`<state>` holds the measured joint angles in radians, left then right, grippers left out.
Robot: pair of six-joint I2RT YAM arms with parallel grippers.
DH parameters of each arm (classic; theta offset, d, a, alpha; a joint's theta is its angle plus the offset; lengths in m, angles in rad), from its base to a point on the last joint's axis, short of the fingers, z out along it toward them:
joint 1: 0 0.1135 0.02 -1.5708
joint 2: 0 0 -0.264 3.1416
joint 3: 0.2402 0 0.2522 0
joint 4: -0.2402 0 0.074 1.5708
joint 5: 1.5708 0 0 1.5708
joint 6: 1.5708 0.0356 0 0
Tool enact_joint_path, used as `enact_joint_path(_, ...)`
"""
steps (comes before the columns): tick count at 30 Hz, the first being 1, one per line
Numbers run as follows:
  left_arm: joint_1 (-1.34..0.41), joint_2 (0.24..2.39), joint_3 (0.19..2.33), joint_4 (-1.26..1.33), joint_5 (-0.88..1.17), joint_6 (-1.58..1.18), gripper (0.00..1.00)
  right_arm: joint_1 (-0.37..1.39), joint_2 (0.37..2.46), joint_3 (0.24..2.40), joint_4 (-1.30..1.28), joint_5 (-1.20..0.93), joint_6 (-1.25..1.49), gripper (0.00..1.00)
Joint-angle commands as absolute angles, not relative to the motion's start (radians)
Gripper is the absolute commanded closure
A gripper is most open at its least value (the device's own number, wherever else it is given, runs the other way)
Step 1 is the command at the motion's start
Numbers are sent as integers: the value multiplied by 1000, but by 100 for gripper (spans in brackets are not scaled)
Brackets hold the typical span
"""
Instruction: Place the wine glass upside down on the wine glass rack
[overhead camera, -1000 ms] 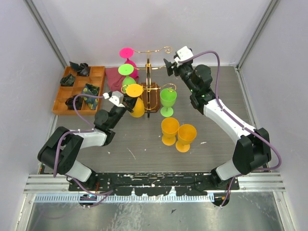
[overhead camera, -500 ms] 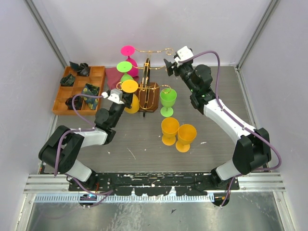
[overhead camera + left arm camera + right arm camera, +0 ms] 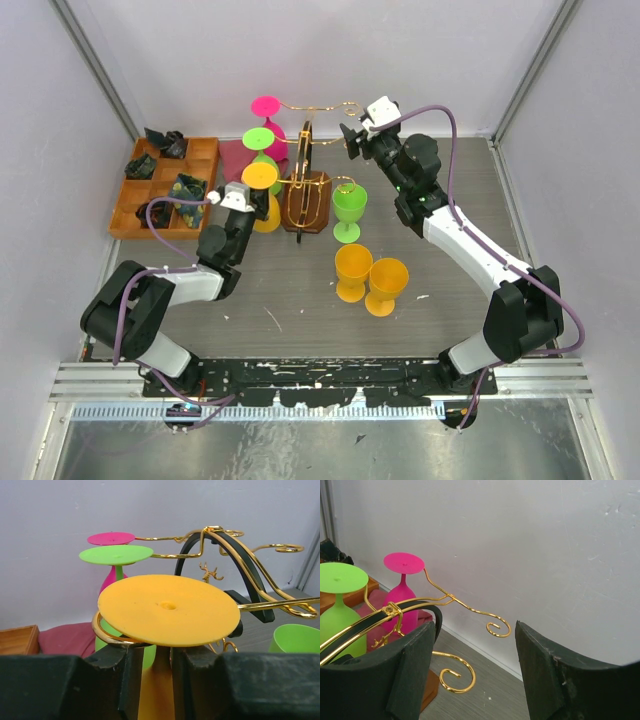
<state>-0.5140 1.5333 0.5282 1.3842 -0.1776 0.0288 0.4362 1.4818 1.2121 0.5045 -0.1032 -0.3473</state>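
Note:
The wine glass rack (image 3: 306, 168), gold wire on a brown base, stands at the table's back middle. My left gripper (image 3: 245, 207) is opening around the stem of an upside-down orange wine glass (image 3: 259, 175). In the left wrist view the glass's round foot (image 3: 167, 609) rests over a gold ring of the rack (image 3: 240, 545), with the stem between my jaws (image 3: 152, 665). My right gripper (image 3: 350, 137) is open and empty beside the rack's top right. The rack's scroll ends (image 3: 470, 611) lie beyond its fingers (image 3: 415, 675).
A pink glass (image 3: 265, 105) and a green glass (image 3: 258, 138) hang upside down on the rack's left arms. An upright green glass (image 3: 349, 205) and two upright orange glasses (image 3: 352, 270) stand to the right. An orange compartment tray (image 3: 165, 185) and a red cloth (image 3: 235, 160) lie at the back left.
My left gripper has moved the orange glass left and farther back along the rack arm. The rack has shifted and turned slightly with it. The right arm has stayed put.

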Motion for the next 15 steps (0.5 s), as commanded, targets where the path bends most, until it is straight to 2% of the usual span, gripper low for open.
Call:
enact_joint_path(1, -512, 1535, 563, 1431, -260, 73, 66, 432, 1467, 1221, 540, -110, -362, 30)
enact_joint_path(15, -512, 1431, 503, 1431, -345, 145, 65, 430, 1469, 1221, 531, -113, -364, 30)
